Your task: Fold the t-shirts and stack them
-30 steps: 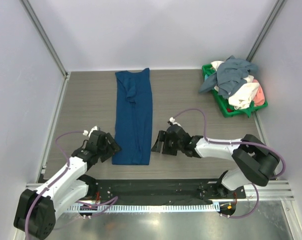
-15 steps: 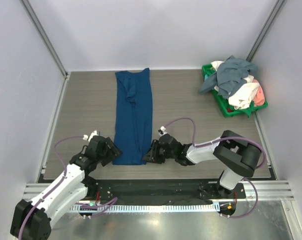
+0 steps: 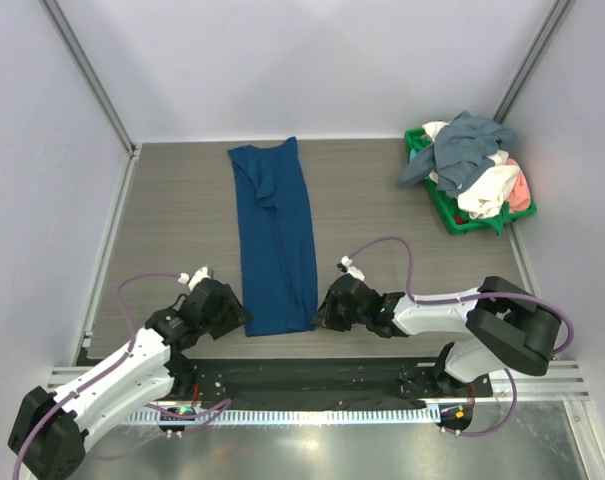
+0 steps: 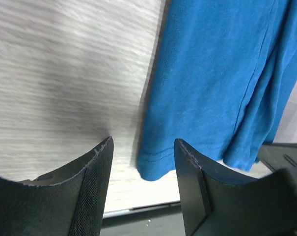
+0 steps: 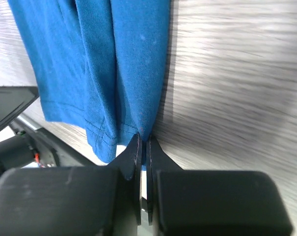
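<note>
Both grippers have closed in on the near hem, and the blue shirt (image 3: 277, 240), a long strip, has swung its near end toward 3 o'clock. At its 7 o'clock corner the left gripper (image 4: 143, 143) stands half open, pinching nothing. At 5 o'clock the right gripper (image 5: 144, 142) is clamped on the hem. The cloth looks light and limp and will likely sag, so the hem corners seem the best hold. Other shirts (image 3: 472, 160) fill the basket (image 3: 447, 215) at 2 o'clock.
</note>
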Tool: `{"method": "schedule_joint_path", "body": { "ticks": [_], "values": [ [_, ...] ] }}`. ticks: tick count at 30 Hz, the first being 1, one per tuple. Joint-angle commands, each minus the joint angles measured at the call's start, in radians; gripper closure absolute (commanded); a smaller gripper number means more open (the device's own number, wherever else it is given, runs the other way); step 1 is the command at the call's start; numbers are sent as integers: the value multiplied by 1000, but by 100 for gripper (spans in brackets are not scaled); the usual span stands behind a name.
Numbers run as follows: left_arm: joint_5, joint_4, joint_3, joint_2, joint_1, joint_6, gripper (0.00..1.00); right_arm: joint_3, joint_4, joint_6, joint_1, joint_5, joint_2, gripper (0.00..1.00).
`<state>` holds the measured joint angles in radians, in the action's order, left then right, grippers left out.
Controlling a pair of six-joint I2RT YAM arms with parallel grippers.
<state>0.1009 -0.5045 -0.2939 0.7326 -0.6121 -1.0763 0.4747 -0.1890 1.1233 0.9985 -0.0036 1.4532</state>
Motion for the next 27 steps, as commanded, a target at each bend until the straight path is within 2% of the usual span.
{"method": "schedule_joint_path", "body": {
  "ticks": [1,6,12,17,20,21,22,24,27],
  "values": [
    [10,-114,13,2,-46,-62,46,-38,172,-48,5,96,-25,99],
    [5,-114,50,-50,-113,-128,46,-42,166,-49,5,83,-27,99],
    [3,-89,87,-79,-170,-188,52,-42,149,-59,3,79,-13,99],
    [23,-34,104,-36,-195,-197,55,-48,126,-63,6,65,3,99],
    [28,29,110,16,-199,-197,76,-56,125,-66,5,66,-7,99],
    [34,30,98,27,-201,-197,88,-59,128,-69,5,68,-10,99],
    [39,31,88,39,-205,-194,93,-61,138,-71,5,70,-16,99],
    [52,26,64,42,-213,-192,100,-71,152,-72,5,76,-39,99],
    [69,0,36,30,-251,-204,100,-88,204,-69,6,79,-94,99]
  ]
}}
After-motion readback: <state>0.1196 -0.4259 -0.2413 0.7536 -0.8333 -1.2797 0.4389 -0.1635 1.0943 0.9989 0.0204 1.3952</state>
